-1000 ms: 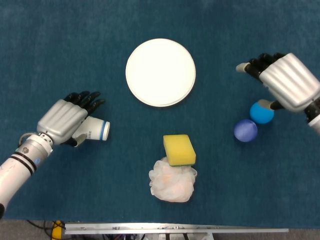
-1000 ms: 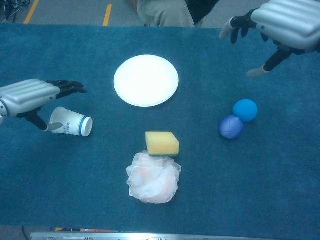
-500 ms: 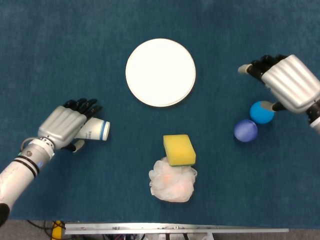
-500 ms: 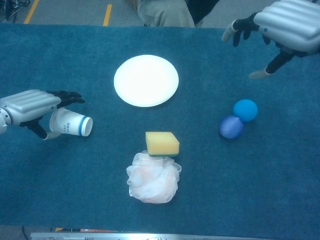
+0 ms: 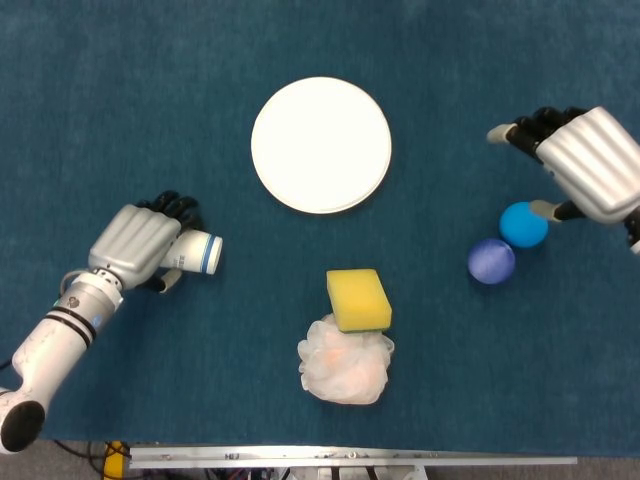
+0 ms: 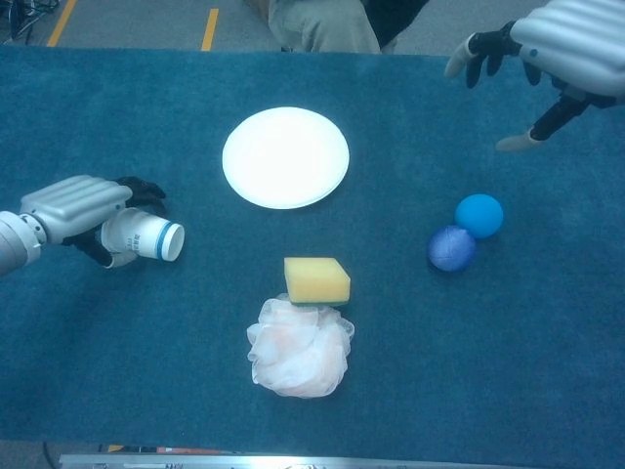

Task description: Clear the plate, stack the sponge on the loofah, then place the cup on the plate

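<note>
Closing around the cup (image 5: 192, 251), the left hand (image 5: 135, 240) has wrapped its fingers over the body that it only hovered beside a second ago; the cup lies on its side in that grasp, its base pointing away from the palm toward the middle of the table. The hold looks ready for a lift. The plate (image 5: 320, 145), up and off to the right of this hand, is bare, so the clearing looks finished. The sponge (image 5: 358, 299) sits on the top edge of the loofah (image 5: 345, 362). The right hand (image 5: 588, 160) hangs with fingers spread, holding nothing, above two balls (image 5: 507, 242) near it.
</note>
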